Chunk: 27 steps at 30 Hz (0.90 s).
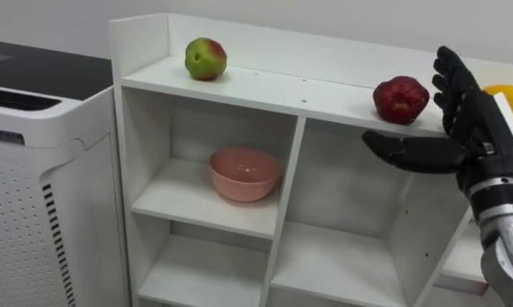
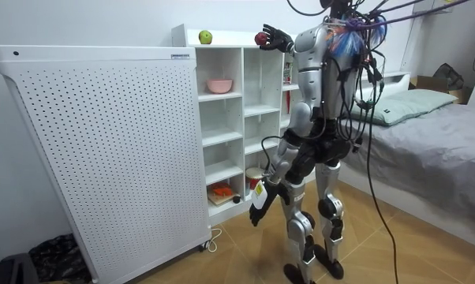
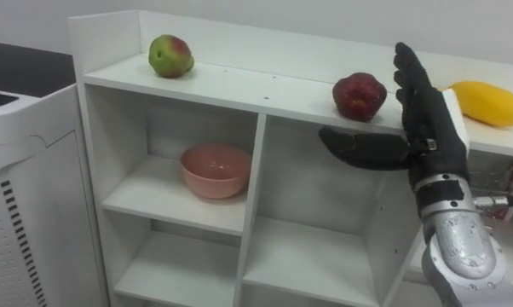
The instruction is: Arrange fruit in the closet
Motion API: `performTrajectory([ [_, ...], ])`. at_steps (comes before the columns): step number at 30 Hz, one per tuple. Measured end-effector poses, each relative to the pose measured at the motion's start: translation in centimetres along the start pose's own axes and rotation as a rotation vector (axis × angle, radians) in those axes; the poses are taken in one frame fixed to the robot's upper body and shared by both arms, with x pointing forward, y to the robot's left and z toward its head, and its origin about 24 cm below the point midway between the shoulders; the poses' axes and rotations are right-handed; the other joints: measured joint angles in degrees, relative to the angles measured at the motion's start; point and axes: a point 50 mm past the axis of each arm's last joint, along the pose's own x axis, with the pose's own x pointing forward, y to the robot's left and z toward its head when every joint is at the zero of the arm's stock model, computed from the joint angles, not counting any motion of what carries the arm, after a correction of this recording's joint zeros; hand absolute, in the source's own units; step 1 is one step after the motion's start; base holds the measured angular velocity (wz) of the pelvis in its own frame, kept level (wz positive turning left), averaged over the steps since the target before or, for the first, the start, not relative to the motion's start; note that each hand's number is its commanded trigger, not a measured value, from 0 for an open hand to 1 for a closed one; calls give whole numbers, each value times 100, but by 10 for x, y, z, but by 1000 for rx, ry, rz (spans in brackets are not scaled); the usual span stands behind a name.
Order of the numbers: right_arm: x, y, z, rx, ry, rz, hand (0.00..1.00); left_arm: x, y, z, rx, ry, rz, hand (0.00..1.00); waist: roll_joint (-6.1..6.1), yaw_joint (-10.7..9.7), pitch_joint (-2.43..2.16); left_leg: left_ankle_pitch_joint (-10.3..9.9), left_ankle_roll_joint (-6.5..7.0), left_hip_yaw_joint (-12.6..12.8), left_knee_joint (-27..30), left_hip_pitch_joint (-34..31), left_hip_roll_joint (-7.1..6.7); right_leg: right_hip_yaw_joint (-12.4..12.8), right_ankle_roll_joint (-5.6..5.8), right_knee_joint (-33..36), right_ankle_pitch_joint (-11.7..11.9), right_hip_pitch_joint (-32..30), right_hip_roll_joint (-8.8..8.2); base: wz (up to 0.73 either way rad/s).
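Observation:
On top of the white closet [image 1: 265,85] [image 3: 239,81] rest a green-red apple [image 1: 205,58] [image 3: 170,55] at the left, a dark red fruit [image 1: 401,99] [image 3: 359,95] further right, and a yellow fruit [image 3: 490,101] [image 1: 510,97] at the right end. My right hand [image 1: 457,128] [image 3: 418,128] is open just right of the red fruit, fingers straight up, thumb stretched out below the shelf edge, holding nothing. In the room view my right hand [image 2: 275,37] is raised to the closet top by the red fruit [image 2: 260,38]; my left hand [image 2: 258,207] hangs low by my thigh.
A pink bowl [image 1: 244,173] [image 3: 216,169] sits in the upper left compartment. The compartments just below and just to its right look bare. A tall white perforated unit [image 1: 35,196] [image 2: 103,150] stands against the closet's left side. A bed [image 2: 427,126] lies behind me.

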Motion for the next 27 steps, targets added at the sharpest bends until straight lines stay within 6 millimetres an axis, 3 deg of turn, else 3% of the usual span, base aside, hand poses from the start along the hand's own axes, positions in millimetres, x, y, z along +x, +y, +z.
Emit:
performTrajectory([
  [1, 0, 0, 0, -6, 1, 2, 67, 0, 1, 1, 0, 0, 2, 0, 0, 0, 0, 0, 0, 0, 0, 0, 0, 1, 0, 0, 0, 0, 0, 0],
  [2, 0, -1, 0, -8, 2, 2, 94, 0, 1, 1, 0, -1, 2, 0, -1, -2, -1, 0, 0, -1, 1, 1, 0, -1, 0, 0, 0, 0, -1, 0],
  [3, 0, -2, 0, -11, 4, 2, 100, 1, 2, 2, 0, -3, 4, 0, -1, 1, 0, 0, 0, -11, 2, 0, -1, -5, 0, 0, 0, 4, -1, 0],
  [20, 11, -13, 6, -82, -9, -6, 100, 2, 7, 9, -11, -23, 18, 0, -31, -6, -2, 0, 0, -29, -5, 20, -6, 3, 0, -1, 0, 26, -2, 0],
  [27, 12, -8, 7, -81, -11, 18, 100, 2, 8, 9, -10, -23, 23, 0, -106, 2, 37, 0, 0, -25, -3, 18, -6, -1, 0, 0, 0, 22, -3, 0],
])
